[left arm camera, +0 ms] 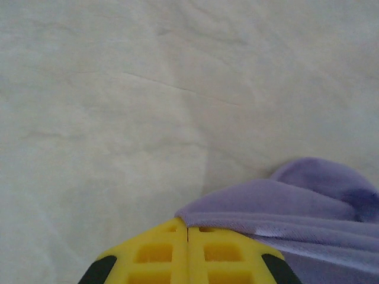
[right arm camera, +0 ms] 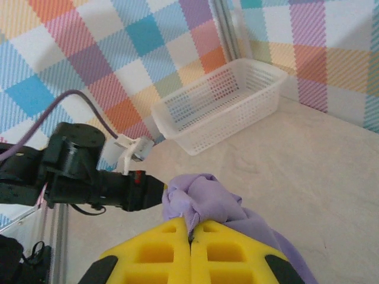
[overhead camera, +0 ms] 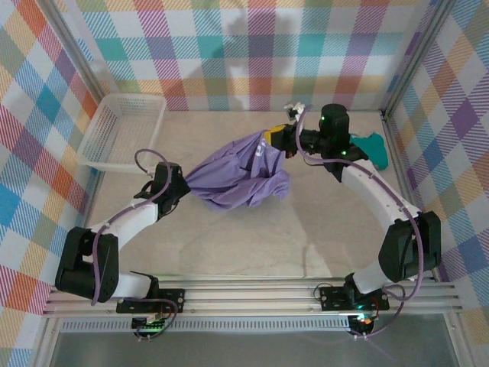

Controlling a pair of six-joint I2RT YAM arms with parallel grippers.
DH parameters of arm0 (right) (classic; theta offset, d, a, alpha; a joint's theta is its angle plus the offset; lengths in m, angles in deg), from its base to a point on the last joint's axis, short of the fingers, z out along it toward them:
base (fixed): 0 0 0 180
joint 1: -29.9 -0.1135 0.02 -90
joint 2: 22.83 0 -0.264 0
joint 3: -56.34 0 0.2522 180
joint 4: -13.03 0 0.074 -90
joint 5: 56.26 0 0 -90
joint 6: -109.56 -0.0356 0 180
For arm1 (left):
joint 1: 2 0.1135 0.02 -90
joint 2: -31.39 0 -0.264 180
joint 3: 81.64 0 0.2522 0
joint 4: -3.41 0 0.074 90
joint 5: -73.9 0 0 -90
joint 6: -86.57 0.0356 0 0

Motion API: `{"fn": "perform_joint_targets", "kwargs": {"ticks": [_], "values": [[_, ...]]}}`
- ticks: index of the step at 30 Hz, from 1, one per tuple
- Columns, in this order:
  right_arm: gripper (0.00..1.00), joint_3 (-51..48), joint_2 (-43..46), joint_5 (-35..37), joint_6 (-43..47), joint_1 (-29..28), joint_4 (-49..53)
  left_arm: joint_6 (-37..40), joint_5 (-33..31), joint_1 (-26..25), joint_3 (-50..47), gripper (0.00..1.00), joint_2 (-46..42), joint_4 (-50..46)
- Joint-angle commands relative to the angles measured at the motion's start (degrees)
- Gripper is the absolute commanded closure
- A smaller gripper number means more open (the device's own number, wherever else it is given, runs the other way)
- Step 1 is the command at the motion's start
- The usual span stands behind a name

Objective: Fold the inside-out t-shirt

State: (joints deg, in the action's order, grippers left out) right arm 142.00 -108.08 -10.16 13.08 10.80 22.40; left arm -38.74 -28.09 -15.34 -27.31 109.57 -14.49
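A lavender-purple cotton t-shirt hangs bunched and crumpled between two robot arms over the middle of a pale beige counter. It is stretched on a diagonal from the near left to the far right.

The left gripper holds the garment's near-left end. In the left wrist view its yellow fingers are pressed together, with a fold of the purple cloth pinched at their tips.

The right gripper holds the far-right end. In the right wrist view its yellow fingers are likewise closed tight on a knot of fabric, and the black left arm reaches in from the opposite side.

The bulk of the shirt sags between the two grips. Whether its lowest folds touch the counter cannot be told.

A white plastic mesh basket sits in the far-left corner, well apart from the shirt. A small teal-green garment lies at the far right, just beyond the right arm. Pastel checked walls enclose the scene.
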Motion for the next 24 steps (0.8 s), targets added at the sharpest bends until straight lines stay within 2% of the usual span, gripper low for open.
{"fn": "perform_joint_targets", "kwargs": {"ticks": [1, 4, 7, 10, 12, 15, 19, 20, 21, 22, 24], "values": [[1.0, 3.8, 3.6, -4.0, 2.7, 0.4, 0.4, 4.2, -1.8, 0.5, 0.4, 0.98, -1.3, -3.4], [1.0, 0.5, 3.0, -4.2, 1.6, 0.4, 0.7, 6.3, 5.6, -2.5, 2.3, 0.67, -5.4, -1.2], [1.0, -2.5, 3.1, -3.0, 0.1, 0.2, 0.0, 8.9, 8.0, -8.6, 3.5, 0.43, -11.4, -0.3], [1.0, -3.1, 3.0, -3.0, -0.7, 0.1, -0.1, 10.9, 11.1, -15.1, 5.4, 0.25, -12.7, 1.6], [1.0, -2.5, 2.7, -3.3, -0.7, 0.0, 0.8, 12.3, 13.2, -19.1, 7.9, 0.22, -10.0, 2.8], [1.0, -1.9, 2.5, -2.9, -0.6, 0.0, 1.6, 14.8, 13.8, -23.8, 12.3, 0.21, -3.8, 2.9], [1.0, -1.5, 3.0, -2.5, -0.6, -0.1, 2.2, 15.6, 12.1, -24.9, 15.9, 0.26, 3.7, 4.2], [1.0, -1.4, 3.1, -2.5, -0.6, -0.1, 2.3, 15.9, 11.3, -24.8, 16.8, 0.31, 5.4, 4.8], [1.0, -1.2, 3.3, -2.5, -0.5, 0.0, 2.4, 16.4, 10.7, -24.5, 18.0, 0.4, 7.4, 5.2], [1.0, -0.9, 3.6, -1.8, 0.1, 0.1, 3.3, 16.3, 9.6, -23.9, 19.3, 0.55, 9.2, 5.0], [1.0, 0.8, 5.0, 1.1, 3.4, 0.3, 8.2, 14.7, 9.2, -21.5, 19.5, 0.77, 10.0, 5.4]]}}
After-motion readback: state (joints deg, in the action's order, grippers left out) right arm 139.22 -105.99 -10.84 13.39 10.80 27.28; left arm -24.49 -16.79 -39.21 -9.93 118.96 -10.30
